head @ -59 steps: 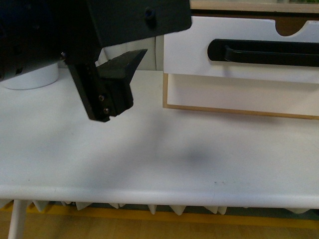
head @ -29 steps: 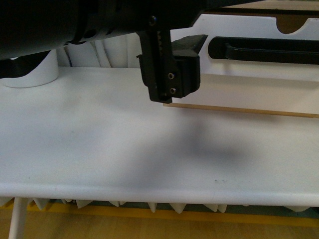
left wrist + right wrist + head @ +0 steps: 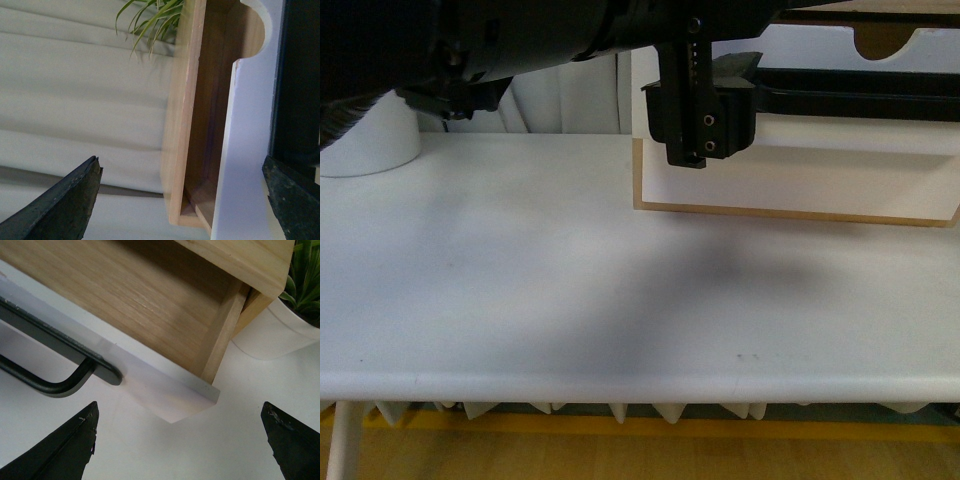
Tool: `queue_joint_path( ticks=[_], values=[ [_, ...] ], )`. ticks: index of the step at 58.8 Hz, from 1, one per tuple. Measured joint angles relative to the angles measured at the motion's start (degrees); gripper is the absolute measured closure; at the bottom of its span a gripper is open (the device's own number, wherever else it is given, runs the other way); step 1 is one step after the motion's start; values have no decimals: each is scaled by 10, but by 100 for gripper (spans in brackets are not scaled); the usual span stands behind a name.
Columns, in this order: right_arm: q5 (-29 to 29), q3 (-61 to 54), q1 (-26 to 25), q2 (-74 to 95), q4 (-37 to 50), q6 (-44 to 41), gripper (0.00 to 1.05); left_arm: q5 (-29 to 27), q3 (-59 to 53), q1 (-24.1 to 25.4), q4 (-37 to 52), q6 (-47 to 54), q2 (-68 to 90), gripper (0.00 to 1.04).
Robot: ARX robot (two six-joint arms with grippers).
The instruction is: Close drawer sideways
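Here, smooth white drawer [image 3: 850, 135]; half-round notch [image 3: 883, 40]; black bar handle [image 3: 860, 95]

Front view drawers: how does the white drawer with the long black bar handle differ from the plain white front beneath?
The white handled drawer carries a black bar handle and a half-round notch; the plain white front shows neither. The drawer stands pulled forward, overhanging that front, which sits back. Both are white, in one light wood frame.
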Motion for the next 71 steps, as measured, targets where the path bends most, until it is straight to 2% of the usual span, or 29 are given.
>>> queue_joint_path(
  ticks=[46, 71],
  values=[
    [39, 47, -1, 84, 63, -5, 9, 38, 101, 31, -26, 27, 79, 6],
    [92, 134, 12, 202, 148, 34, 9, 32, 238, 47, -56, 40, 173, 6]
  ],
)
